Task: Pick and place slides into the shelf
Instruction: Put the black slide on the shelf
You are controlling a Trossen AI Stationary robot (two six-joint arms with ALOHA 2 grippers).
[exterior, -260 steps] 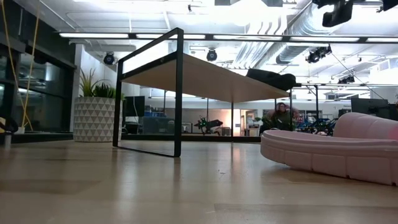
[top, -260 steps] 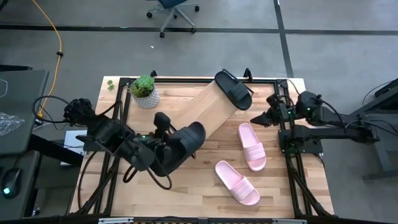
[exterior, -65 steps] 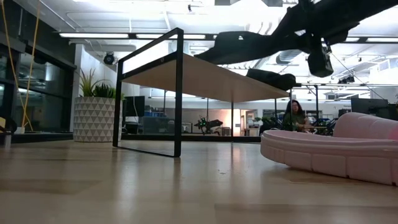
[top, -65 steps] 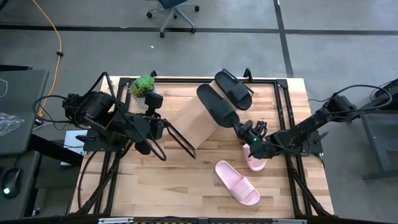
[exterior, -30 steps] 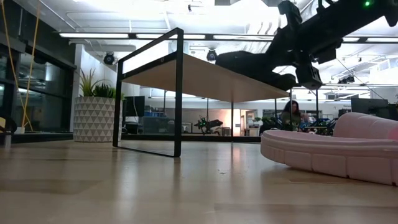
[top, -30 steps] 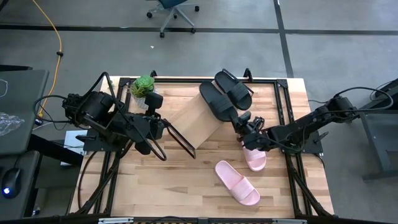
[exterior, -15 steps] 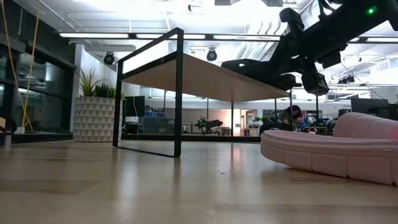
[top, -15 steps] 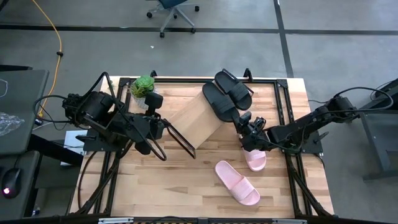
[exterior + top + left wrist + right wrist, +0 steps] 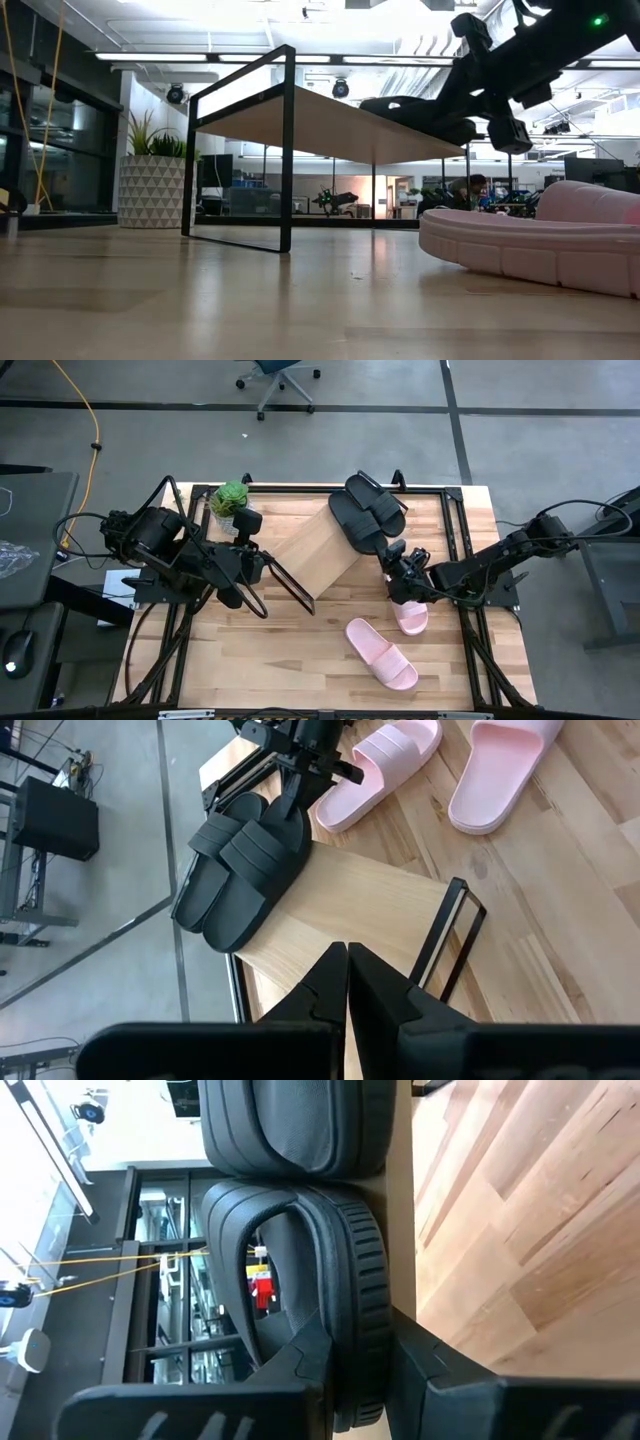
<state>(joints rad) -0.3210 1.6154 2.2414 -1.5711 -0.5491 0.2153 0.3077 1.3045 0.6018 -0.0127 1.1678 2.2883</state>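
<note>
Right tool point(image 9: 388, 552) clenched on the toe of a black slide point(image 9: 358, 527), which lies on the shelf point(image 9: 315, 547) beside its mate point(image 9: 378, 502), toward two o'clock. Pink slides point(image 9: 382, 653) lie on the table point(image 9: 290, 650) near five o'clock. Left tool point(image 9: 262, 567) pinched shut, empty, at nine o'clock.

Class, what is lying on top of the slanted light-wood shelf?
Two matte black slide sandals lie side by side at one end of the slanted light-wood shelf. The right end effector grips the toe of one. The board beneath them is covered; the rest is bare.
</note>
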